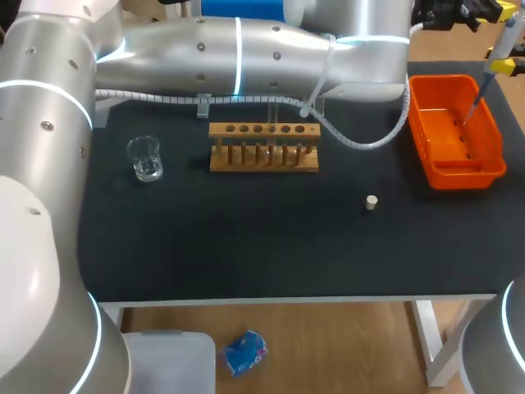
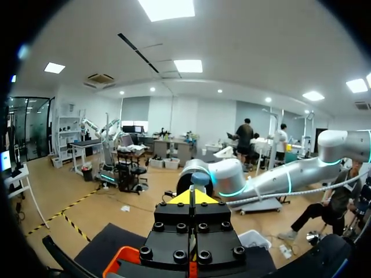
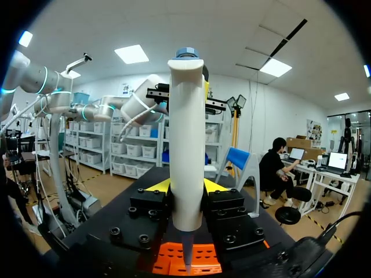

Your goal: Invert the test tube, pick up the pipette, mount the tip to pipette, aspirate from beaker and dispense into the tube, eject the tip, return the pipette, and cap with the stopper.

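At the table's far right, my right gripper (image 1: 511,66) is shut on the white pipette (image 1: 492,59), which it holds upright. In the right wrist view the pipette (image 3: 186,145) stands between the yellow tips of the right gripper (image 3: 186,186). Its thin lower end hangs over the orange tray (image 3: 203,259). My left arm reaches across the back of the table. The left gripper (image 1: 472,12) is shut and empty, and its tips (image 2: 192,197) are at the pipette's blue top button (image 2: 200,178). The beaker (image 1: 145,158) stands at the left and the white stopper (image 1: 372,202) lies right of centre.
A wooden tube rack (image 1: 262,148) stands mid-table, with a clear test tube standing upright in it. The orange tray (image 1: 467,174) fills the right side. My left arm and its white cable (image 1: 361,141) span the back of the table above the rack.
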{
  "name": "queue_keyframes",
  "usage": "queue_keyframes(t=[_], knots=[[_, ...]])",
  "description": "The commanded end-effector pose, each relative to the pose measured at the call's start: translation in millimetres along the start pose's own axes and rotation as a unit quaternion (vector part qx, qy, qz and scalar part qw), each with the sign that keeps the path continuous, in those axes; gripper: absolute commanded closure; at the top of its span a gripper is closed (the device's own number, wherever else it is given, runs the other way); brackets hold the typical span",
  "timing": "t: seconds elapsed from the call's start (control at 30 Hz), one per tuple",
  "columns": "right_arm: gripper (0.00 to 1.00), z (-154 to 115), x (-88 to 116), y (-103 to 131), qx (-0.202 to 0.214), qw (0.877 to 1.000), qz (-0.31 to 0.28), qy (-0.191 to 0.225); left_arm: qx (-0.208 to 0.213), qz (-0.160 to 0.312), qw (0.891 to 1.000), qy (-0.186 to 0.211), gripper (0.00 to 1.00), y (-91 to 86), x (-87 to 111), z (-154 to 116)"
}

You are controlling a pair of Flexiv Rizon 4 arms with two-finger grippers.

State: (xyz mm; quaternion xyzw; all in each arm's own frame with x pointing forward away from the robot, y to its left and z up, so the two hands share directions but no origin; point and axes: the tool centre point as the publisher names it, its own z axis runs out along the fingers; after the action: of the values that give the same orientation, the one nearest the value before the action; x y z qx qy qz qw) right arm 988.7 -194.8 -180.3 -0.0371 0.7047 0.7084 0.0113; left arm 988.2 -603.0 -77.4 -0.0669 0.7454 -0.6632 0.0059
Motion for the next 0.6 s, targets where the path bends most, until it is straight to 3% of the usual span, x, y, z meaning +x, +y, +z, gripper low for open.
queue_keyframes(t=[0.03,0.6], knots=[[1.00,-1.9,-3.1,1.5,0.000,1.000,0.000,0.004,0.034,0.000,0.999,-0.007,1.00,6.4,0.8,5.3],[1.00,-1.9,-3.1,1.5,0.000,1.000,0.000,0.004,0.013,0.002,1.000,-0.021,1.00,14.2,2.8,7.9]])
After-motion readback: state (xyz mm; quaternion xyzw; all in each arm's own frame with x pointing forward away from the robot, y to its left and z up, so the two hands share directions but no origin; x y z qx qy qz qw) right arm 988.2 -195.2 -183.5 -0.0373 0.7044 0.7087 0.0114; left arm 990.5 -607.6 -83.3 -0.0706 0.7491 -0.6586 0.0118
